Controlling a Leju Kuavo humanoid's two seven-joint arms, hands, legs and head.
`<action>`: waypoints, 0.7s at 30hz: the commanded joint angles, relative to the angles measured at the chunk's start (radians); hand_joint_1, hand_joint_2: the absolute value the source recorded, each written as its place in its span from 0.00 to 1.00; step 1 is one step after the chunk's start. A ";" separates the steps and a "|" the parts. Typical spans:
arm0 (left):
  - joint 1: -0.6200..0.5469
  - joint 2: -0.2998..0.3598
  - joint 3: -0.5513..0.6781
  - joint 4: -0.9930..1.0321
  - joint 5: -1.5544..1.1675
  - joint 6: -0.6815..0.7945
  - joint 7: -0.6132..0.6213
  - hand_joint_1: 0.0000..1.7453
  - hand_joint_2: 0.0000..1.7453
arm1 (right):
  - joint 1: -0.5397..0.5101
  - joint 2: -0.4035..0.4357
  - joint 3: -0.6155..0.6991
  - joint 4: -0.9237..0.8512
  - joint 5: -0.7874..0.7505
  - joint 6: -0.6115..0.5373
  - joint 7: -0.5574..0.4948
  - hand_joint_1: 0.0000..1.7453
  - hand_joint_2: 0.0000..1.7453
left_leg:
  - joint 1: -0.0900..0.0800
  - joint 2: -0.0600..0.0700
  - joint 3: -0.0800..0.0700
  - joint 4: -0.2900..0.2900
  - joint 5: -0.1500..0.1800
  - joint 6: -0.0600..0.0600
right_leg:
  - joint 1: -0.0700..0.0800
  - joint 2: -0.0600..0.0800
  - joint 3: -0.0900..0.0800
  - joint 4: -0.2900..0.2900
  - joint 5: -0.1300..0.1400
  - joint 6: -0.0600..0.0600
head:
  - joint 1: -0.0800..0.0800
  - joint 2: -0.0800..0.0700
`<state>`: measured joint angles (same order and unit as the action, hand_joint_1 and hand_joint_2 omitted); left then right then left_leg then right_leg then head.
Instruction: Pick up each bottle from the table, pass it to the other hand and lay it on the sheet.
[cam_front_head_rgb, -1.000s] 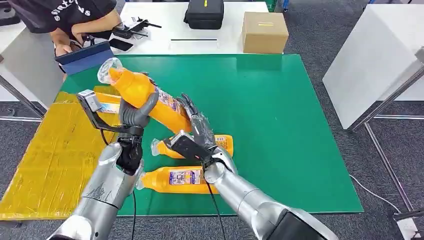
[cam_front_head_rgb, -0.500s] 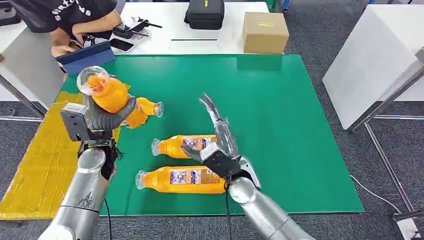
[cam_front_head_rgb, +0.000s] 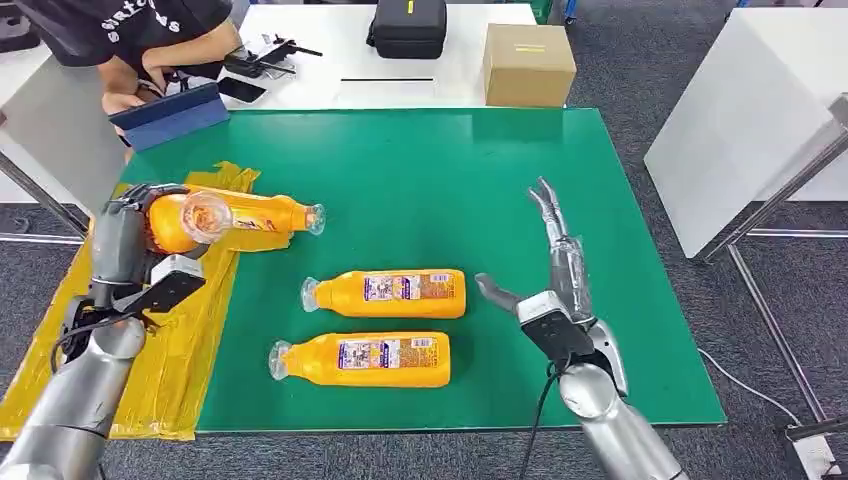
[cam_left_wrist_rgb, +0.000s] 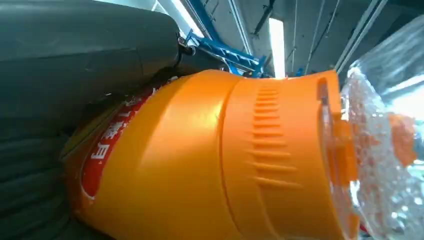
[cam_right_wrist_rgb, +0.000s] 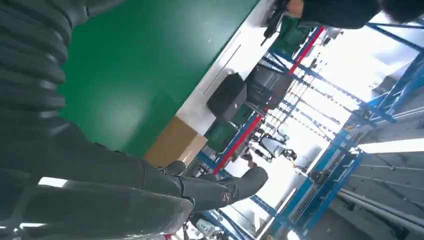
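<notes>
Left hand (cam_front_head_rgb: 125, 240) grasps an orange bottle (cam_front_head_rgb: 185, 218) over the yellow sheet (cam_front_head_rgb: 120, 330); its red label (cam_left_wrist_rgb: 107, 145) is probably Chinese, unreadable. Another bottle (cam_front_head_rgb: 270, 213) lies at the sheet's edge. Two labelled bottles (cam_front_head_rgb: 385, 293) (cam_front_head_rgb: 365, 360) lie on the green mat (cam_front_head_rgb: 480, 190). Right hand (cam_front_head_rgb: 560, 290) is released, fingers spread.

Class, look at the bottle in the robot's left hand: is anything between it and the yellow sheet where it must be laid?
Nothing visible blocks it. The left hand holds the bottle already over the yellow sheet; another bottle lies on the sheet's upper edge beside it.
</notes>
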<state>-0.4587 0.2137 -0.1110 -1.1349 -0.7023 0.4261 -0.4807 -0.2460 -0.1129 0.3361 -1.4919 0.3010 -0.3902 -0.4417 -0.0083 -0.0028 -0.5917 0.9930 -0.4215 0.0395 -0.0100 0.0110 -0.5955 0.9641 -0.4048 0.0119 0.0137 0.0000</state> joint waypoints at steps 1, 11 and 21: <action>-0.035 0.079 -0.041 0.102 -0.067 0.025 0.023 1.00 1.00 | -0.001 -0.032 -0.046 -0.013 0.000 0.003 0.003 0.00 1.00 | 0.001 -0.003 0.004 0.000 -0.001 -0.003 | 0.001 -0.003 0.004 0.000 -0.002 -0.001 | 0.000 0.000; 0.214 0.236 0.027 -0.037 -0.373 0.130 0.017 1.00 1.00 | 0.040 -0.057 -0.121 -0.058 0.019 0.060 0.048 0.00 1.00 | 0.000 0.006 0.007 -0.001 -0.004 -0.003 | 0.000 0.005 0.006 0.000 -0.003 -0.001 | 0.000 0.000; 0.269 0.189 -0.055 0.014 -0.474 0.127 0.034 1.00 1.00 | 0.091 -0.014 -0.151 -0.097 0.076 0.073 0.066 0.00 1.00 | 0.000 -0.002 0.004 -0.001 -0.003 -0.004 | 0.000 -0.001 0.005 -0.001 -0.003 -0.001 | 0.000 0.000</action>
<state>-0.1974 0.4185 -0.1164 -1.1547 -1.1456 0.5539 -0.4612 -0.1618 -0.1663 0.2220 -1.5679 0.3552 -0.3269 -0.3967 -0.0082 -0.0039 -0.5925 0.9925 -0.4227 0.0387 -0.0100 0.0112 -0.5961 0.9638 -0.4058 0.0116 0.0141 0.0000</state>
